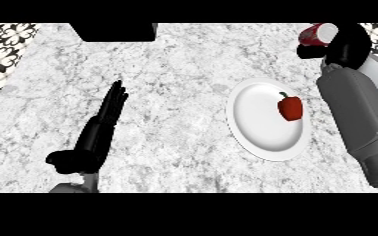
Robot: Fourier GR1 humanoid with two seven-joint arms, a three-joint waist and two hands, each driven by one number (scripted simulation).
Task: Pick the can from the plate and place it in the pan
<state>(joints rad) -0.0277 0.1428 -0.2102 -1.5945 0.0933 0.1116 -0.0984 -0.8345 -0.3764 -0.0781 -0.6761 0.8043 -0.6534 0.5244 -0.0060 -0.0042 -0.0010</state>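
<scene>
Bench: the bench (pixel 184 80) has a white and grey marbled top and it fills almost the whole head view
Plate: a white round plate (pixel 258 130) lies flat on the bench, right of the middle
Pepper: a small red pepper (pixel 290 108) with a dark green stem lies on the right part of the plate; it is the only thing on the plate
Can: the red can (pixel 317 35) with a pale end is up in the far right corner, well apart from the plate and above the level of the bench; it is tilted, the pale end looking to the upper right
Right robot hand: the right robot hand (pixel 343 47) is black and is curled round the can, so a part of the can is hidden behind it; the grey forearm goes down along the right edge, just beside the plate
Left robot hand: the left robot hand (pixel 107 115) is at the left side, fingers straight and together, pointing away from the robot, holding nothing and resting
Dark object: a black shape (pixel 114 31) sits at the far edge of the bench, cut by the border; it is perhaps the pan, I cannot tell surely
Wall: a strip of patterned black and white tile (pixel 15 42) shows at the upper left
</scene>
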